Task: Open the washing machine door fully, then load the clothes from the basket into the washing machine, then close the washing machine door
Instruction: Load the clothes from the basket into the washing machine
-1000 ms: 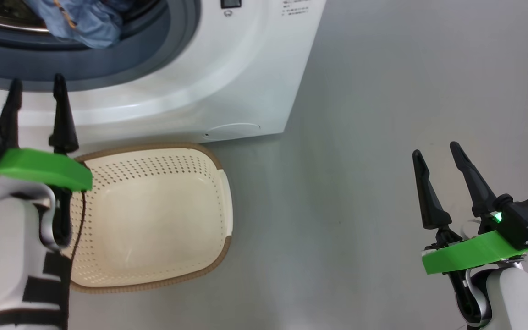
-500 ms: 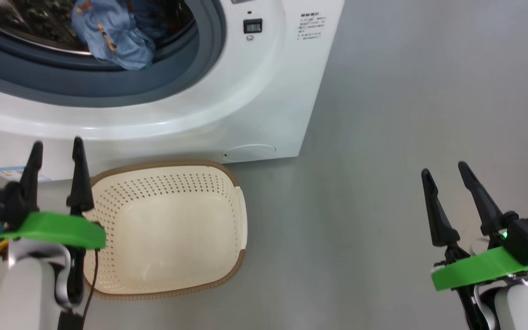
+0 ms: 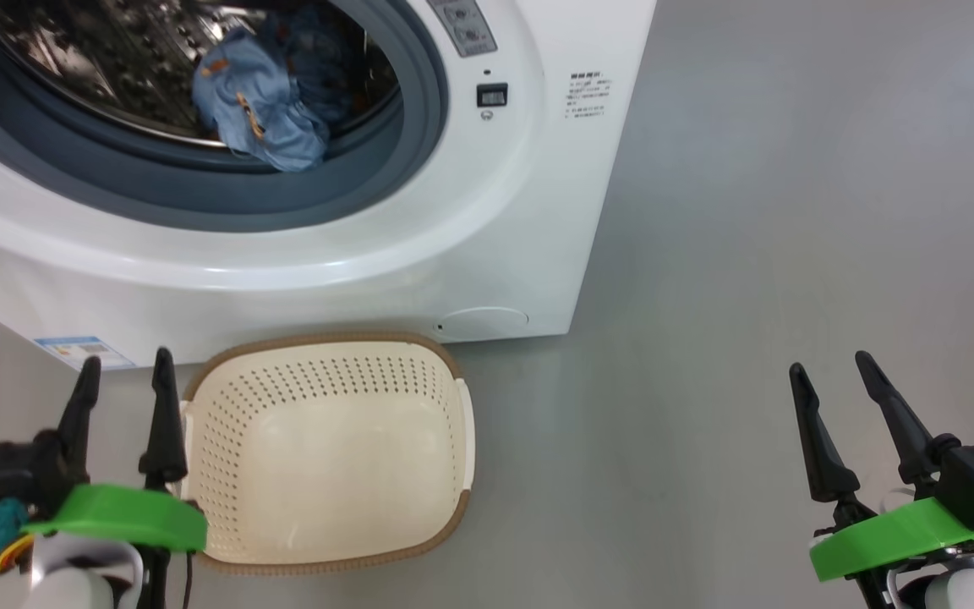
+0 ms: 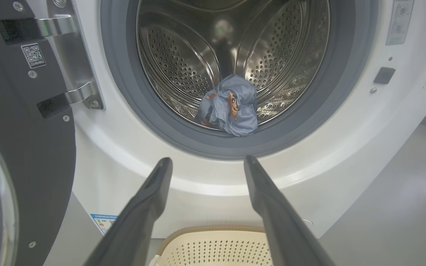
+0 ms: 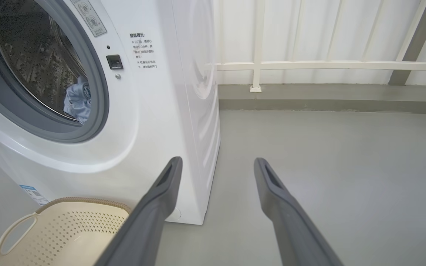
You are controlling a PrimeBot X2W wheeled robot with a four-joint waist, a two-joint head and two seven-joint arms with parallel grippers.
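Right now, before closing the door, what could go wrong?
1. The clothes lie at the drum's front edge, by the gasket; the door could pinch fabric when it shuts.
2. The basket stands right before the washer, under the opening; the left gripper, beside it, might knock it while reaching for the door.

clothes [image 4: 229,107] in washing machine [image 3: 326,262], basket [image 3: 326,389] before it
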